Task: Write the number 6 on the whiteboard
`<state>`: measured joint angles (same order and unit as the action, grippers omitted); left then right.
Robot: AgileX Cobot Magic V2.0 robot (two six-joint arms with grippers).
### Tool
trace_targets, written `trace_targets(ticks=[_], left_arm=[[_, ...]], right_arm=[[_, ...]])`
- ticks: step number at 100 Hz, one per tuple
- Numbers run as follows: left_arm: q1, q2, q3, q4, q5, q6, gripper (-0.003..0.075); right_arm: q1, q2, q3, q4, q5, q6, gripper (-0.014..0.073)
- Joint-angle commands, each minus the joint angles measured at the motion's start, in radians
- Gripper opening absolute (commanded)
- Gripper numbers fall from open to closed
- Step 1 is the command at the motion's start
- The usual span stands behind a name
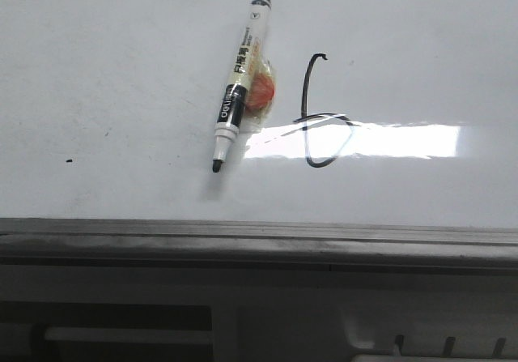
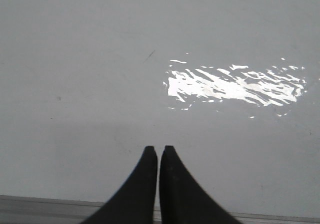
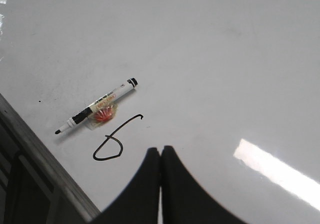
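Left tool (image 2: 158, 151) and right tool (image 3: 161, 151) pressed closed, empty, number 6 (image 1: 320, 115) partly washed out by whiteboard (image 1: 121, 70) glare

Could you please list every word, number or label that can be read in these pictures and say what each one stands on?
"6": hand-drawn in black, the number 6 stands on the whiteboard.
"deli" (uncertain): white letters on the black band of the marker, blurred.
Dark characters on the marker's pale barrel: too small and blurred to read.
The orange and clear piece stuck to the marker: no readable text.
The wrist views show no other readable text.
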<state>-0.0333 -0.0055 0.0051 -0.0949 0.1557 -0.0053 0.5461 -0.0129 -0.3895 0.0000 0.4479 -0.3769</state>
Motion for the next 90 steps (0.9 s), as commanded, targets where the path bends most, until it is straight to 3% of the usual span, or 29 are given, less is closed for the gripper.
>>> trace_targets(ticks=[1, 31, 46, 51, 61, 69, 78, 90], left_arm=[[0.000, -0.008, 0.043, 0.000, -0.073, -0.011, -0.0019], [0.000, -0.008, 0.043, 0.000, -0.073, -0.011, -0.0019], [0.000, -0.008, 0.043, 0.000, -0.073, -0.011, -0.0019], [0.000, -0.008, 0.043, 0.000, -0.073, -0.011, -0.0019], [0.000, -0.008, 0.043, 0.000, -0.073, -0.011, -0.0019], [0.000, -0.008, 0.043, 0.000, -0.073, -0.011, -0.0019], [0.000, -0.008, 0.043, 0.000, -0.073, -0.011, -0.0019], [0.000, -0.008, 0.043, 0.000, -0.073, -0.011, -0.0019]], right_arm=[[-0.004, -0.007, -0.023, -0.013, -0.084, -0.001, -0.0050], [-0.004, -0.009, 0.008, -0.013, -0.098, -0.001, -0.0050], [-0.032, -0.009, 0.087, -0.103, -0.096, 0.006, -0.0050], [-0.059, -0.009, 0.129, -0.103, -0.117, 0.087, -0.0050], [-0.157, -0.009, 0.239, -0.144, -0.189, 0.372, -0.0050], [-0.260, -0.009, 0.341, -0.181, -0.310, 0.575, -0.0050], [-0.362, -0.011, 0.436, -0.186, -0.432, 0.606, -0.0050], [-0.440, -0.016, 0.430, -0.186, -0.297, 0.606, -0.0050]])
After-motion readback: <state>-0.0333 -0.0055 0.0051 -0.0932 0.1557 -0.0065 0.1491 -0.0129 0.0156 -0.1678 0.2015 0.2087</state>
